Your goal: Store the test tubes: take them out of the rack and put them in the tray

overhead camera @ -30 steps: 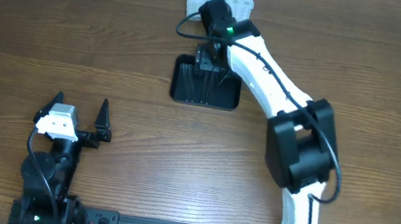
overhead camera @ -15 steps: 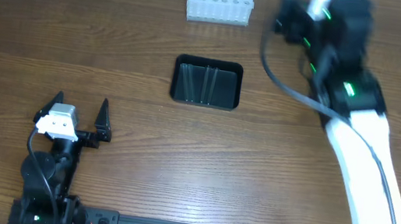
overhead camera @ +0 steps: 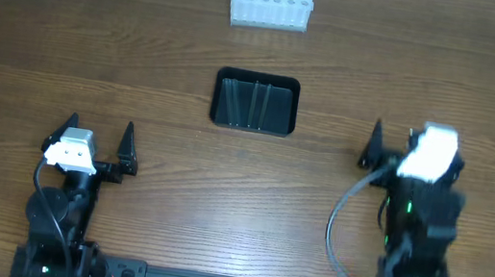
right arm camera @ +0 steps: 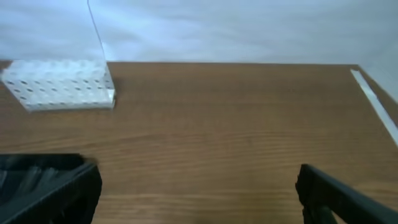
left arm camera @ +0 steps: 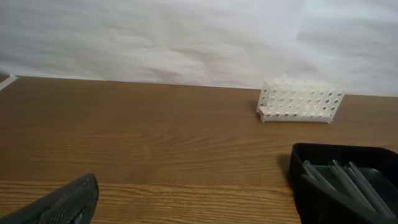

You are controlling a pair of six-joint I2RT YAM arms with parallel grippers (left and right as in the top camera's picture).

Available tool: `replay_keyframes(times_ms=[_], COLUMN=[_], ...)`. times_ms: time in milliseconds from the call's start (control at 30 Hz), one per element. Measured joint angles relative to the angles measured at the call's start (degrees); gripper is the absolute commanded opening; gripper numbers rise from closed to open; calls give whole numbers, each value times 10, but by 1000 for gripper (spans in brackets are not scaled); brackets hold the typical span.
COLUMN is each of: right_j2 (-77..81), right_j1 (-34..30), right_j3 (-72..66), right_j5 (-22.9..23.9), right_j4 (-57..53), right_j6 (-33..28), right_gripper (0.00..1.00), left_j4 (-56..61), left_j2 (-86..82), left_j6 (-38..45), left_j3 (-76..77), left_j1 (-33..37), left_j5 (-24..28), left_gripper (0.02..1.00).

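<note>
Apparently I'm done: the tubes point(overhead camera: 252, 103) lie in the tray point(overhead camera: 251, 128), the rack point(overhead camera: 271, 7) beyond looks empty, and my left end effector point(overhead camera: 100, 128) and right end effector point(right arm camera: 198, 177) both hang released.

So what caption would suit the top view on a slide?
Clear test tubes lie in a black rectangular tray; white perforated plastic rack beyond, left tool and right tool open.
</note>
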Motion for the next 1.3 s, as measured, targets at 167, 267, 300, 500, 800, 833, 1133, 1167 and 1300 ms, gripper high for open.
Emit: replay_keyframes(times_ms=[167, 267, 300, 500, 800, 833, 1133, 1167, 1300], right_j2=[-115, -151, -158, -204, -288, -292, -302, -303, -304], right_j1=[0, 0, 0, 12, 49, 52, 48, 45, 30], right_j3=[-98, -144, -155, -216, -243, -243, -255, -255, -255], right_j5=[4, 8, 9, 15, 50, 52, 56, 56, 55], right_j4=[8, 8, 8, 31, 35, 35, 63, 64, 65], right_j6=[15, 18, 18, 15, 2, -2, -27, -28, -29], right_gripper=[993, 989, 991, 991, 993, 991, 991, 991, 991], left_j4=[0, 0, 0, 0, 0, 0, 0, 0, 0], left_j2=[0, 0, 0, 0, 0, 0, 0, 0, 0], left_j6=[0, 0, 0, 0, 0, 0, 0, 0, 0], left_j3=[0, 0, 0, 0, 0, 0, 0, 0, 0], left_j1=[0, 0, 0, 0, 0, 0, 0, 0, 0], left_j5=[0, 0, 0, 0, 0, 0, 0, 0, 0], left_gripper=[1000, 1000, 1000, 1000, 1000, 1000, 1000, 998, 1000])
